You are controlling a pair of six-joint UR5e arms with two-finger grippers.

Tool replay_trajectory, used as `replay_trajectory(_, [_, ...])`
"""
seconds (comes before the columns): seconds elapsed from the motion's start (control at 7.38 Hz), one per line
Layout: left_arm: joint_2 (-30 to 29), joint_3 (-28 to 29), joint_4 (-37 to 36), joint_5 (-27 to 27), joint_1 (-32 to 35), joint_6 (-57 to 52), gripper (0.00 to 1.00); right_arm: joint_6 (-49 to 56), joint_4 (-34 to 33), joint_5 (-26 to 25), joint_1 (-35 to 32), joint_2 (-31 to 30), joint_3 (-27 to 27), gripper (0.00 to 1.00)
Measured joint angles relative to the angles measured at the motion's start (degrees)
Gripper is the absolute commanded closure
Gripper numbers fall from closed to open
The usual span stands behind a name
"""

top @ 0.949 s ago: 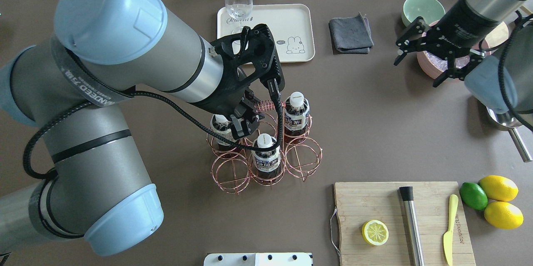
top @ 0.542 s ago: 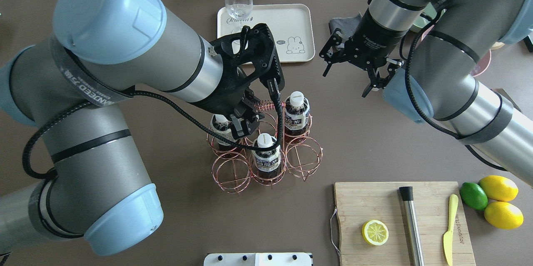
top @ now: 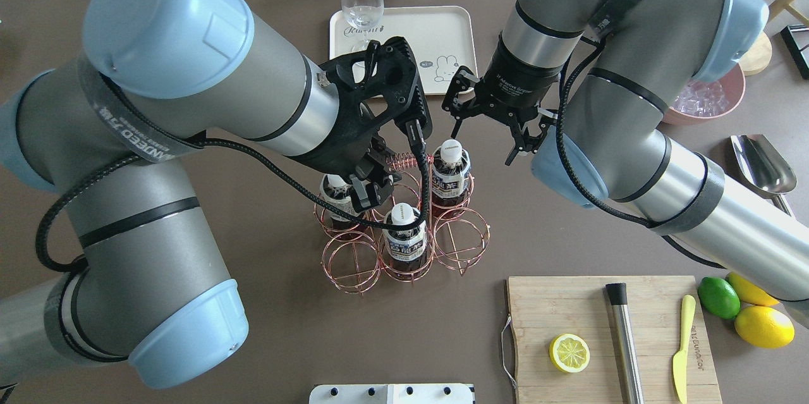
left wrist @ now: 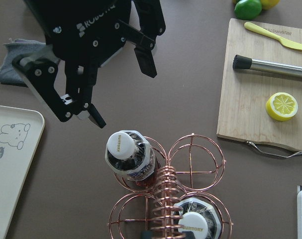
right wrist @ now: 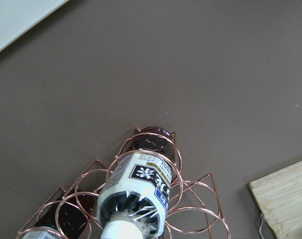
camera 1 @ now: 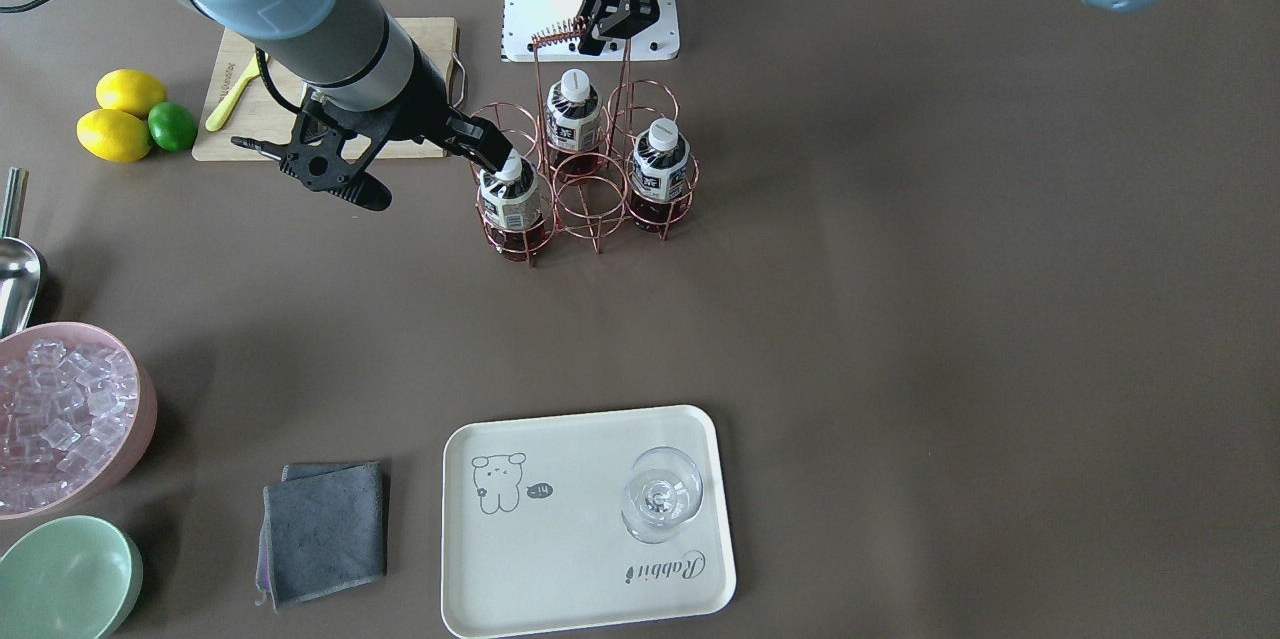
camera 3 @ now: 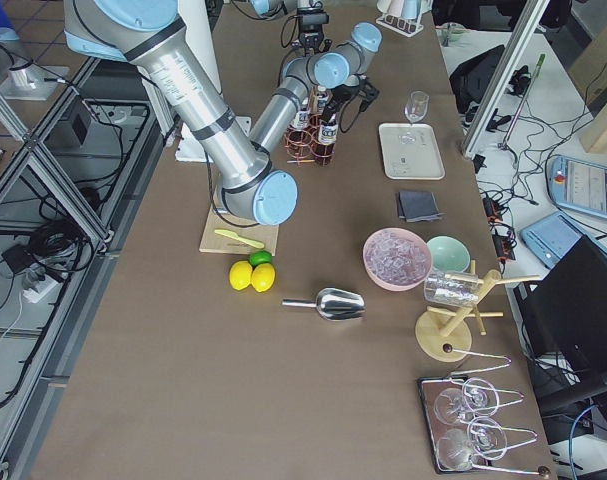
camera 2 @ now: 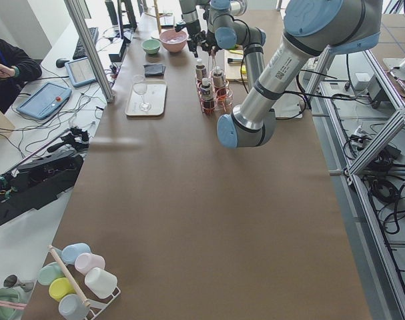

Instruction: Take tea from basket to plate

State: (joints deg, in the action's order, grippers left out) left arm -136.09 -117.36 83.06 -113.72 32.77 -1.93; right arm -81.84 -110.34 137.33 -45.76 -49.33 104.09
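White screw caps on the bottles carry the one brand name that reads clearly, "SUNTORY", seen in the left wrist view. The white-and-blue labels bear large Japanese characters. Across the right gripper's (left wrist: 125,97) black body part of a word, "ROBOTI", shows in white.

Three bottles of dark reddish-brown drink stand upright in the copper wire basket (left wrist: 165,199), one to a ring, and the other three rings hold nothing. The tea (top: 449,170) sits in the corner ring on the side toward the right arm. The right gripper hangs just above and beside it with its fingers (left wrist: 71,102) spread wide and grasping nothing. One fingertip is close to the cap, but the bottle is not between them.

The left gripper (camera 1: 600,31) has its fingers (camera 1: 618,4) clenched on the coiled grip at the top of the basket's tall handle.

Well apart from the basket on the brown counter (camera 1: 900,319) lies the cream plate (camera 1: 580,479), marked with a small rabbit and the script word "Rabbit". On it stands only an empty clear glass (camera 1: 662,497). A pink bowl (camera 1: 125,464) is full of ice cubes, and the pale green bowl (camera 1: 65,579) beside it holds nothing.
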Motion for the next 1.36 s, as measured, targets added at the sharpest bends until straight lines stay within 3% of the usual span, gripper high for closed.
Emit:
replay_trajectory(0.54, [0.0,0.1,0.0,0.0,-0.6,0.0,1.0,-1.9,0.0,-2.3,2.6,3.2,-2.6,0.13])
replay_trajectory(0.68, [0.0,0.1,0.0,0.0,-0.8,0.1,1.0,-2.0,0.0,-2.5,2.8,4.2,-3.9,0.22])
replay_trajectory(0.95, [0.1,0.1,0.0,0.0,-0.8,0.0,1.0,-2.0,0.0,-2.9,3.4,4.7,-4.7,0.23])
replay_trajectory(1.08, [0.1,0.1,0.0,0.1,-0.9,0.0,1.0,-2.1,0.0,-2.9,3.6,4.7,-4.6,0.36])
replay_trajectory(1.36, [0.1,0.1,0.0,0.1,-0.9,0.1,1.0,-2.2,0.0,-2.9,3.7,4.4,-4.3,0.45])
